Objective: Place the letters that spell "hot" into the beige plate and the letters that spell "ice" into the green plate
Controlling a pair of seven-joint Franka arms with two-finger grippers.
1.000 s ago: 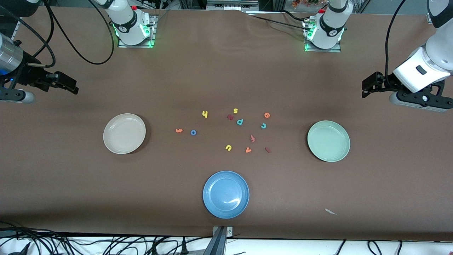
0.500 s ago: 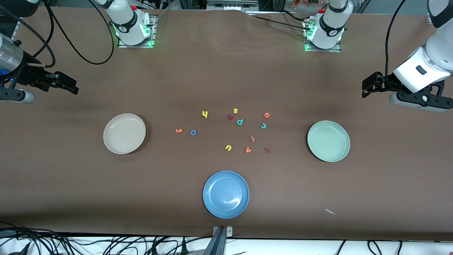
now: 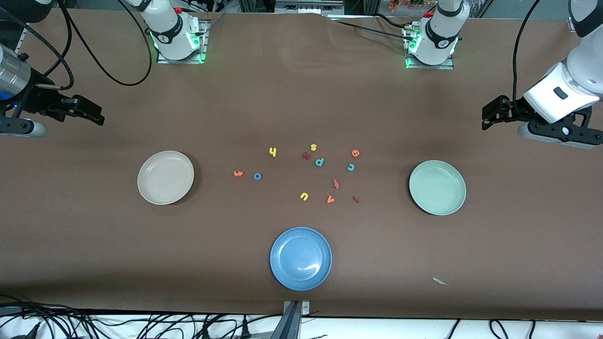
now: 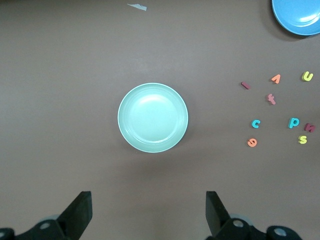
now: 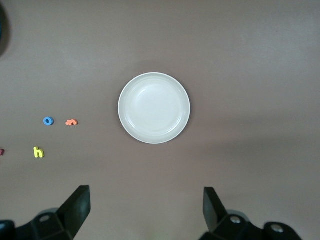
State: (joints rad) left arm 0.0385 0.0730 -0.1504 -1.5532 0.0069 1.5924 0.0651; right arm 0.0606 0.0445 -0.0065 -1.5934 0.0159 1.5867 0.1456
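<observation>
The beige plate (image 3: 165,177) lies bare toward the right arm's end and the green plate (image 3: 437,187) lies bare toward the left arm's end. Between them the foam letters are scattered: yellow "h" (image 3: 272,151), blue "o" (image 3: 257,176), pink "t" (image 3: 238,173), dark red "i" (image 3: 356,199), teal "c" (image 3: 351,167), orange "e" (image 3: 355,153). My right gripper (image 3: 98,117) hangs open over bare table by the beige plate (image 5: 154,108). My left gripper (image 3: 486,118) hangs open over bare table by the green plate (image 4: 152,117). Neither holds anything.
A blue plate (image 3: 300,258) sits nearer the front camera than the letters. Other letters lie among the task's: yellow "s" (image 3: 313,147) and "u" (image 3: 304,196), teal "p" (image 3: 319,162), orange "v" (image 3: 330,199) and "m", one more reddish one. A paper scrap (image 3: 440,281) lies near the front edge.
</observation>
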